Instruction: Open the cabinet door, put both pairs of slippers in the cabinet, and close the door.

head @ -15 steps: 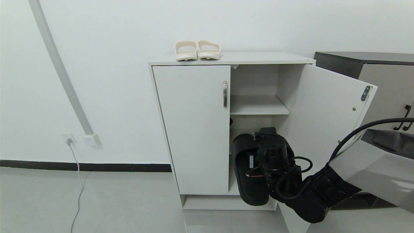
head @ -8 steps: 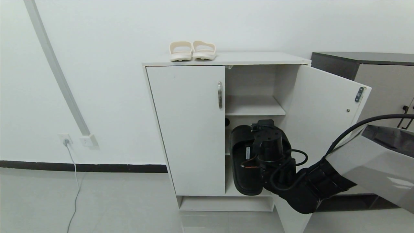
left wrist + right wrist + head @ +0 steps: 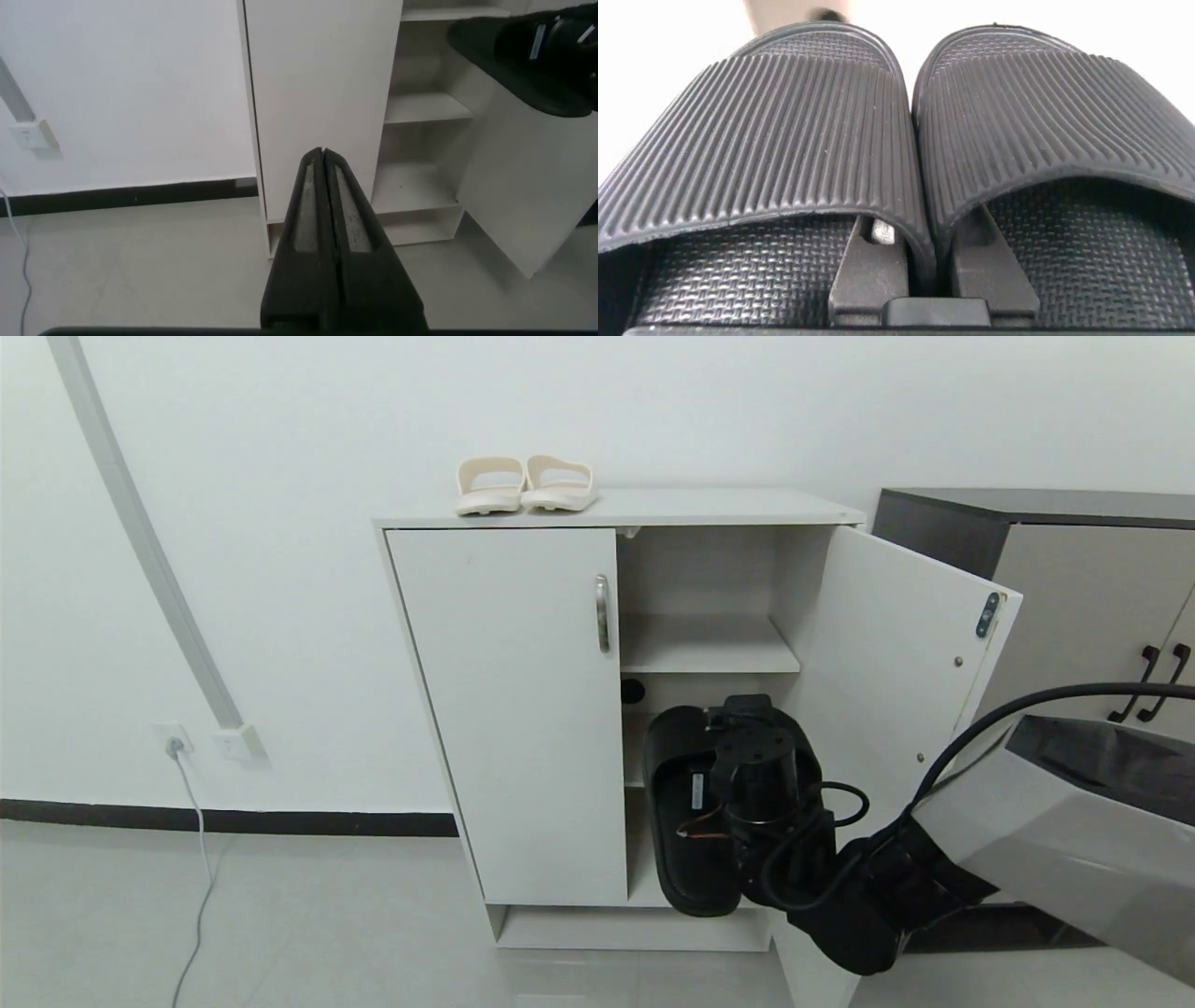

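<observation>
Currently the right gripper (image 3: 926, 266) holds the black slippers (image 3: 686, 821) at the open right half of the cabinet (image 3: 728, 506).

Its 2 fingers (image 3: 868, 275) reach under the straps, 1 in each slipper, pinching the pair's touching inner walls together. The pair stands on end, toes up, below the shelf (image 3: 705, 653), with its lower end near the cabinet's bottom board; whether it touches the board cannot be told. The right door (image 3: 887, 653) is swung wide open and the left door (image 3: 509, 709) is closed. The beige slippers (image 3: 526, 485) lie side by side near the front-left corner of the cabinet top. The left gripper (image 3: 322, 163) hangs above the floor before the cabinet, fingers pressed together on nothing.
</observation>
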`<state>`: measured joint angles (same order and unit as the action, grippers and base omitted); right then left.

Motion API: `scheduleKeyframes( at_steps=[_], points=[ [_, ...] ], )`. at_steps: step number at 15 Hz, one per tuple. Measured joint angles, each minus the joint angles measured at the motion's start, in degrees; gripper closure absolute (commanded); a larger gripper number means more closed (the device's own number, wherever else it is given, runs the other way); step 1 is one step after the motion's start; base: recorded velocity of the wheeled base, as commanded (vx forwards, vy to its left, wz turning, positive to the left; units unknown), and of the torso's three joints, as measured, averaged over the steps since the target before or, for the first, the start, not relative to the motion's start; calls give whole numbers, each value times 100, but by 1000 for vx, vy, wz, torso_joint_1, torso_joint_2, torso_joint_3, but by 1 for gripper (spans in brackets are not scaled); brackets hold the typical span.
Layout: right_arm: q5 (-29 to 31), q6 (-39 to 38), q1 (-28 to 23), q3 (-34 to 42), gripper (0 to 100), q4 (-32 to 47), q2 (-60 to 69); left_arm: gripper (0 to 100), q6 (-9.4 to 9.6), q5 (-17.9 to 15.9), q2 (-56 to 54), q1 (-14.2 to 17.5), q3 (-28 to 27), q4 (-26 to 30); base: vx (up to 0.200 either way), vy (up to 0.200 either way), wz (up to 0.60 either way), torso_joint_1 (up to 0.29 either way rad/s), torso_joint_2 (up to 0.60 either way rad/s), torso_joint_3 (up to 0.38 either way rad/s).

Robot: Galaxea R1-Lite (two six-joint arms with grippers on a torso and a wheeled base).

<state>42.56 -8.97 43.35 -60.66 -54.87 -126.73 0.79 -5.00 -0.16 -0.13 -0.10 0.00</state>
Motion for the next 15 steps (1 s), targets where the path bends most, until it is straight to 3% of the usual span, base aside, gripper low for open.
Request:
scheduleKeyframes(
  at_steps=[5, 15],
  points=[
    [-22, 2, -20, 11, 100, 2, -59, 100, -9, -1, 2, 6, 0, -2, 0, 0, 0, 0, 0, 0],
    [-71, 0, -567, 2, 100, 5, -226, 100, -9, 7, 5, 4, 0, -2, 0, 0, 0, 0, 0, 0]
  ],
)
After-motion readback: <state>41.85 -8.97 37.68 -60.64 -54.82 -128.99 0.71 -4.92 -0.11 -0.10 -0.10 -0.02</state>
